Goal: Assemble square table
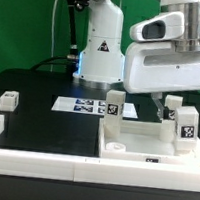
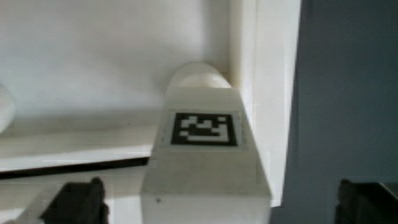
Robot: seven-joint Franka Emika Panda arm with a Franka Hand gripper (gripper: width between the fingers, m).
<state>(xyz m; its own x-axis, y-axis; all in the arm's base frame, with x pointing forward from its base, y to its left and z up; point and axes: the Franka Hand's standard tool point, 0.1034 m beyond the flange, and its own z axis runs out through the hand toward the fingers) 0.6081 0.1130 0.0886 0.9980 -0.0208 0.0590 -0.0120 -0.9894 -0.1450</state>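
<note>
The square table's white slab [image 1: 133,149] lies with its raised rim up at the exterior view's front right. One tagged leg [image 1: 115,105] stands at its far left corner and another leg [image 1: 186,124] at its far right corner. A third leg block [image 1: 9,101] sits alone at the exterior view's left. My gripper [image 1: 175,105] hangs over the near right leg. In the wrist view that leg [image 2: 205,130] runs between my dark fingertips [image 2: 71,200], and my gripper [image 2: 217,205] is open, with a gap on each side of the leg.
The robot's base [image 1: 98,53] stands at the back centre, with the marker board [image 1: 87,107] flat in front of it. White border rails [image 1: 40,164] run along the front and the exterior view's left edge of the black table.
</note>
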